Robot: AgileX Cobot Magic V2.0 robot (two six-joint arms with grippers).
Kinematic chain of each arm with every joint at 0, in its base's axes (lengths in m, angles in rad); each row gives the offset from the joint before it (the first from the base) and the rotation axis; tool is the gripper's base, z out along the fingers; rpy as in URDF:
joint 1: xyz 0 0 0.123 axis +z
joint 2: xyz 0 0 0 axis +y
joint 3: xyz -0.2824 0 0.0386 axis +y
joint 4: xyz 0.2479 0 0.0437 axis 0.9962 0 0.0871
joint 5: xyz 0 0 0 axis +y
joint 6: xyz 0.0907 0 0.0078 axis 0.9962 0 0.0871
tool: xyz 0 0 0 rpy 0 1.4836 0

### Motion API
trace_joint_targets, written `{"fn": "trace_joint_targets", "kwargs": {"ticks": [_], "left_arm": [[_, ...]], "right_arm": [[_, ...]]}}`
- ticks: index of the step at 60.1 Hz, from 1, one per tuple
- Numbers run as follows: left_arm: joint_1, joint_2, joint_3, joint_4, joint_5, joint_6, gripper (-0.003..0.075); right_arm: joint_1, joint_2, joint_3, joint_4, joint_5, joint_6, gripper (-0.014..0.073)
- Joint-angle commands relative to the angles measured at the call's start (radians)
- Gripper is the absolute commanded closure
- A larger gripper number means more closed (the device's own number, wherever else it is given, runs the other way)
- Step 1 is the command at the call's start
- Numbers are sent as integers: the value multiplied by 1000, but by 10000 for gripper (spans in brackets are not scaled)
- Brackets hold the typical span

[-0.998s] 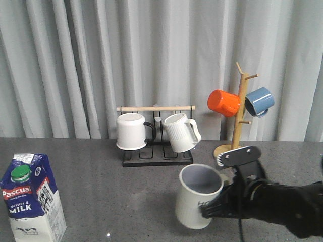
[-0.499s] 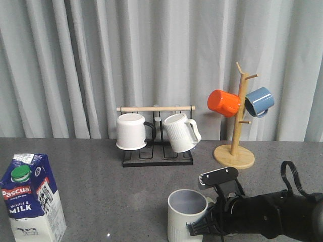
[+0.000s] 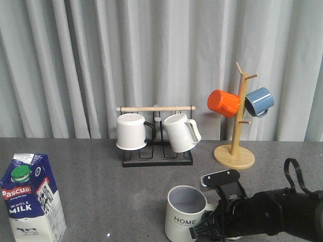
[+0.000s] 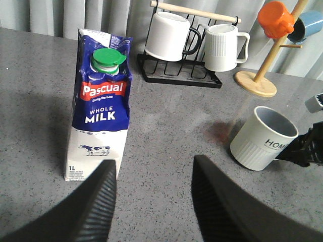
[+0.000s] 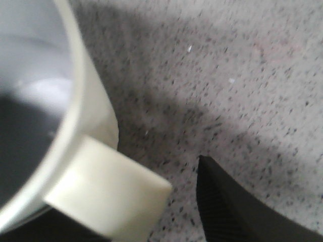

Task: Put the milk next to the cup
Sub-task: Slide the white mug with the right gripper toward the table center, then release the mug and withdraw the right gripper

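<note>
Where it hung tilted, the cup (image 3: pixel 182 218) now stands.

A grey speckled table (image 3: pixel 101 186) fills the lower part of the front view, its far edge meeting a wall of pale grey curtains (image 3: pixel 75 60) that hang in long vertical folds across the whole width. The light is even and soft, with faint shadows on the tabletop. Near the far edge, about the middle, stands a black wire rack (image 3: pixel 157 156) with a wooden bar; toward the far right corner stands a wooden mug tree (image 3: pixel 237 136) on a round base.
</note>
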State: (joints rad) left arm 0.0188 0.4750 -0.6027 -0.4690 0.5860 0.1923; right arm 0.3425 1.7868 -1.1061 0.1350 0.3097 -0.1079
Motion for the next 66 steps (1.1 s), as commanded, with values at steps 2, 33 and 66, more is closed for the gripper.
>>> {"fn": "trace_joint_targets", "kwargs": {"ticks": [2,33,66], "left_arm": [[0,11,-31,-18,-67,0,387],[0,11,-31,-18,-45,0,387],[0,11,-31,-19,30,-7,384]], "right_arm": [[-1,-62,-24,1,16,-3,235],[-1,-327,-18,97,319,-120,281],[-3,-1234,545,278,304,-415,603]]}}
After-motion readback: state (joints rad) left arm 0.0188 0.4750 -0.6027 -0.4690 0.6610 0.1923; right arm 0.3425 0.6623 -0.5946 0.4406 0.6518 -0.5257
